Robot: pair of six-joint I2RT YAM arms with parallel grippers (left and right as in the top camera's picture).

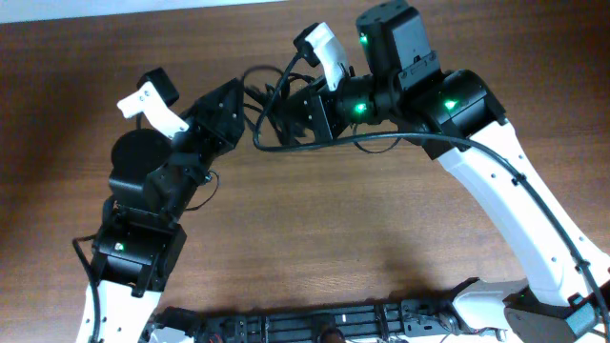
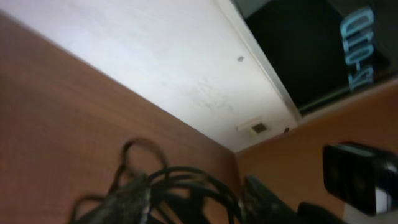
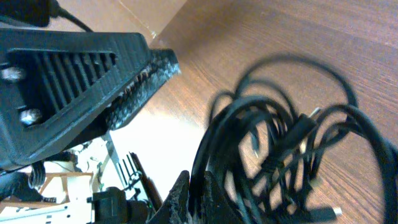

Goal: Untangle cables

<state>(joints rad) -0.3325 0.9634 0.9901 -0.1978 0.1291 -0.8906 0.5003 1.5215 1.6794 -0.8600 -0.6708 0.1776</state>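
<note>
I wear white shells [image 1: 534,219] and black joint housings [image 1: 143,167]; green lights [image 1: 360,107] glow, a thick black cable [image 1: 381,138] trails along me, and my ribbed finger [image 3: 81,74] carries two screws [image 3: 9,73].

- Two robot arms converge at the far side of a wooden table [image 1: 315,238].
- A tangle of thin black cables [image 1: 274,119] sits between the left gripper [image 1: 238,107] and the right gripper [image 1: 303,114].
- Whether either gripper's jaws are parted is unclear from above.
- Green lights [image 1: 360,108] glow on the right arm.
</note>
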